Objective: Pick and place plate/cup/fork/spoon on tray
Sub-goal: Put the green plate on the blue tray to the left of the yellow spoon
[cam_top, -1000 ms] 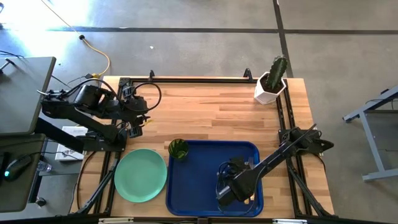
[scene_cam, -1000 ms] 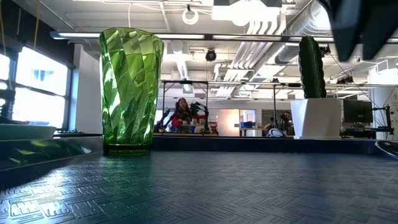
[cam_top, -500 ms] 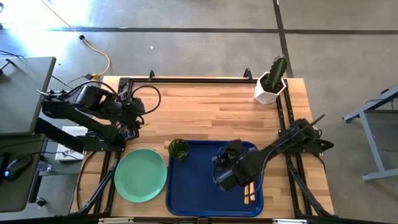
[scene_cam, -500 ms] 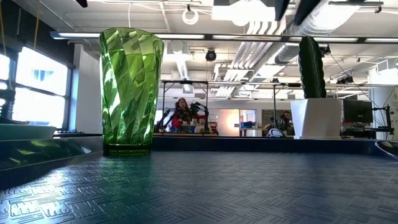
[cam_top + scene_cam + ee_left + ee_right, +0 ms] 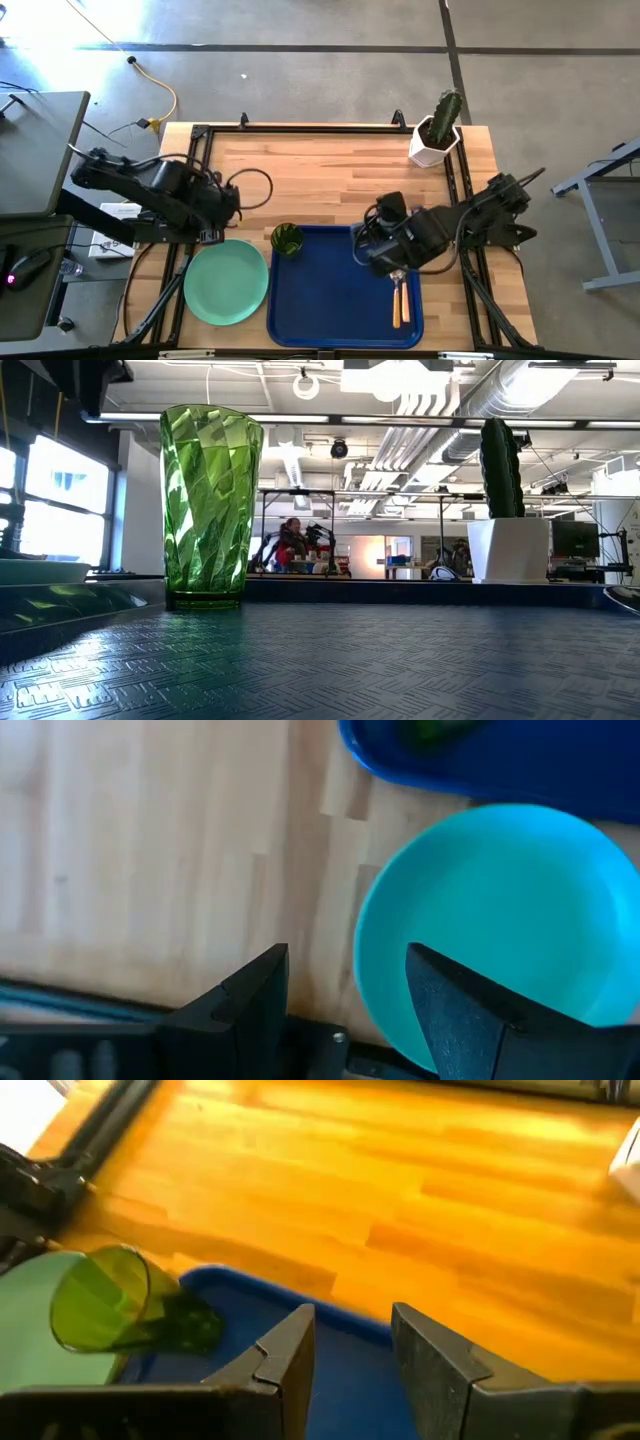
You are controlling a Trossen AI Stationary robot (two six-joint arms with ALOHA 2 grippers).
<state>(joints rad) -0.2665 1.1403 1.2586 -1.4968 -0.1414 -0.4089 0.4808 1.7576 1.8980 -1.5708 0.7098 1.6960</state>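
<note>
The dark-blue tray (image 5: 330, 300) lies at the table's near middle. The olive-green cup (image 5: 287, 239) stands upright in its far left corner, as the right wrist view (image 5: 110, 1302) and the low view (image 5: 210, 500) also show. The fork and spoon (image 5: 400, 300) lie side by side on the tray's right part; I cannot tell which is which. The mint-green plate (image 5: 226, 282) lies flat on the table left of the tray. My left gripper (image 5: 345, 975) is open and empty over the plate's (image 5: 500, 920) far left rim. My right gripper (image 5: 350, 1325) is open and empty above the tray's far right part.
A white pot with a cactus (image 5: 436, 135) stands at the table's far right corner. The bare wooden tabletop (image 5: 330, 180) stretches across the far half. A black frame (image 5: 300, 128) runs along the table's edges.
My right gripper has gone up and toward the far edge from the tray's near right corner, leaving the two orange-handled utensils lying on the tray. My left gripper has gone toward the near edge, over the plate's far rim.
</note>
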